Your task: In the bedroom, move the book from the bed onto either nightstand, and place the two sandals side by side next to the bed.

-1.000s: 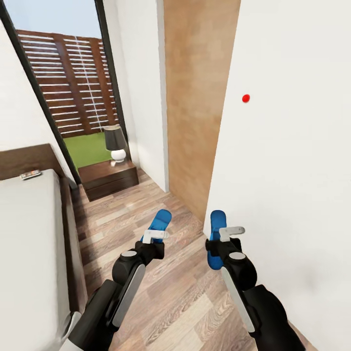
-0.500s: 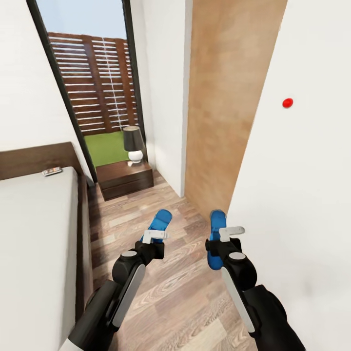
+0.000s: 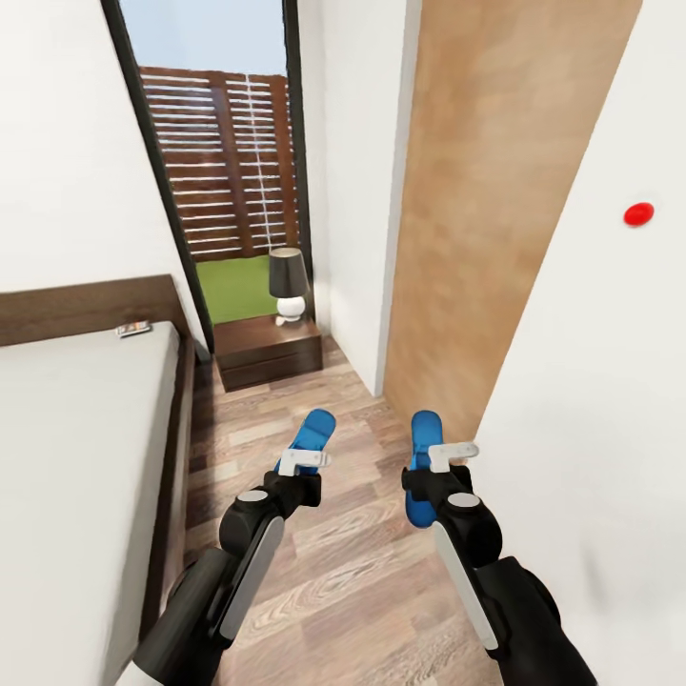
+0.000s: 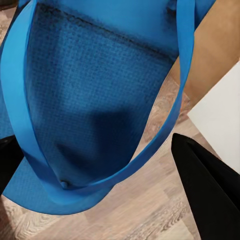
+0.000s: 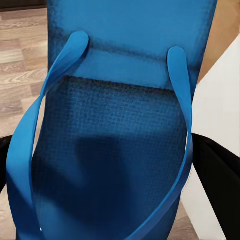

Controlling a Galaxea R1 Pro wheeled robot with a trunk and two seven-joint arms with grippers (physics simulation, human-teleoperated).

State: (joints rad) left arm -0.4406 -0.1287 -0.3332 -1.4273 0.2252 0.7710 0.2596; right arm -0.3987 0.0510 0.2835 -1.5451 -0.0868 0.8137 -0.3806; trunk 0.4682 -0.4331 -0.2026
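Carrying a bright blue flat sandal in each hand: the left gripper (image 3: 303, 461) has its fingers clamped on one blue sandal (image 3: 312, 433), the right gripper (image 3: 440, 455) on the other blue sandal (image 3: 423, 467), both held above the wood-plank floor (image 3: 353, 562). The low bed with its pale mattress (image 3: 76, 457) lies to the left, the small paperback book (image 3: 133, 329) near its headboard, and the dark-brown nightstand (image 3: 267, 351) stands ahead under a black-shaded lamp (image 3: 287, 284).
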